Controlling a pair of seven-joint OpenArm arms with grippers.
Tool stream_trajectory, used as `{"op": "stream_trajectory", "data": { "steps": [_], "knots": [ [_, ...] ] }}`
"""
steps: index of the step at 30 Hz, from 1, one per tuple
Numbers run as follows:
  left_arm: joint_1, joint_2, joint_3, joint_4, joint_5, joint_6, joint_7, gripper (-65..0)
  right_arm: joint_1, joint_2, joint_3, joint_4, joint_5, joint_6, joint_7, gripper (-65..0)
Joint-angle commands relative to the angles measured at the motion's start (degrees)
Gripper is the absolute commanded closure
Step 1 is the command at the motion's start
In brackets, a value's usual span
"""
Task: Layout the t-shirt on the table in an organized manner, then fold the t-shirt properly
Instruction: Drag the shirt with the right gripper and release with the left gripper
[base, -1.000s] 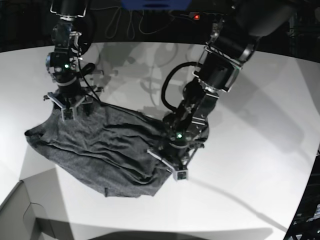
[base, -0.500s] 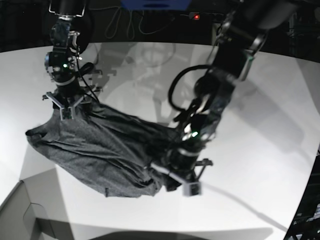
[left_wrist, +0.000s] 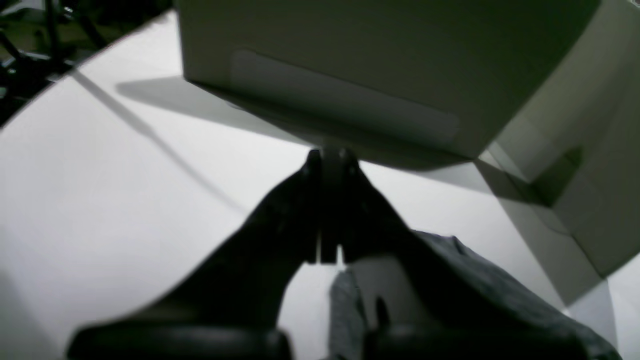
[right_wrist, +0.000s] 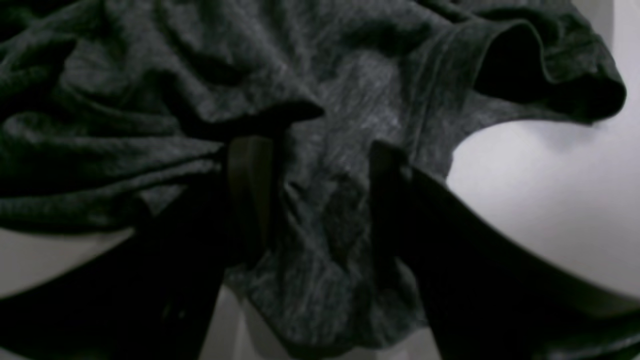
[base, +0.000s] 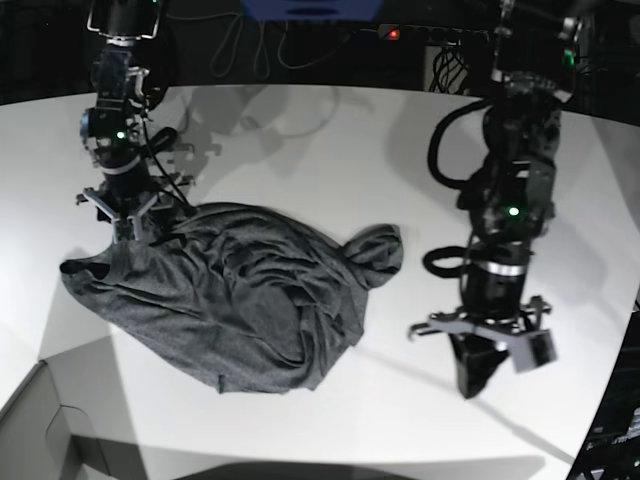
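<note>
The t-shirt (base: 235, 300) lay crumpled in a loose heap on the near-left part of the white counter (base: 330, 150) in the base view, its dark charcoal knit bunched into many folds, one rounded lobe (base: 375, 250) sticking out toward the middle and a sleeve opening (base: 80, 268) at its far-left edge. In the right wrist view the same cloth (right_wrist: 320, 100) filled most of the picture, with a hemmed sleeve (right_wrist: 545, 65) gaping open at the upper right above bare counter (right_wrist: 540, 190). The right claw (base: 127, 222) stood at the shirt's upper-left edge, pointing down; its two dark fingers (right_wrist: 250, 190) were spread apart with fabric lying between them, so it was released rather than pinching the cloth. The left claw (base: 478, 372) hung well apart from the shirt, over bare counter on the base view's right. In the left wrist view its fingers (left_wrist: 310, 210) were pressed together at the tips, clenched on nothing that I could make out; a strip of grey fabric (left_wrist: 480, 285) showed behind and beside them, but whether it touched them I could not tell. A grey box (left_wrist: 380, 75) loomed just beyond those fingertips, and its corner (base: 40, 430) showed at the lower left of the base view.
</note>
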Motion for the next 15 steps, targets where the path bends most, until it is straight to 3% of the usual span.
{"op": "stream_trajectory", "data": {
  "steps": [1,3,8,11,15],
  "knots": [
    [-1.3,-0.7,-0.7,1.1,0.3,-0.3,-1.6,-0.1,-0.7,1.1,0.4,-1.7,-2.9,-0.3,-5.6,-27.7],
    [-1.1,-1.0,-2.0,0.7,0.3,-0.3,-1.6,-0.1,0.8,2.7,0.7,-3.9,-2.9,-0.5,-5.7,-27.7],
    [-1.0,-0.6,-2.7,-5.7,0.3,-0.6,-1.6,-0.1,4.4,6.1,8.8,-10.0,-2.8,-0.5,-5.6,-27.7],
    [-1.0,-0.3,-2.7,-8.7,0.3,-0.6,-1.6,-0.4,5.2,8.1,12.4,-9.7,-2.8,-0.5,-5.6,-27.7],
    [-1.0,2.0,-3.2,-13.0,0.3,-0.7,-1.6,-0.5,6.7,8.3,17.7,-3.2,-2.6,-0.5,-5.6,-27.7]
  ]
}}
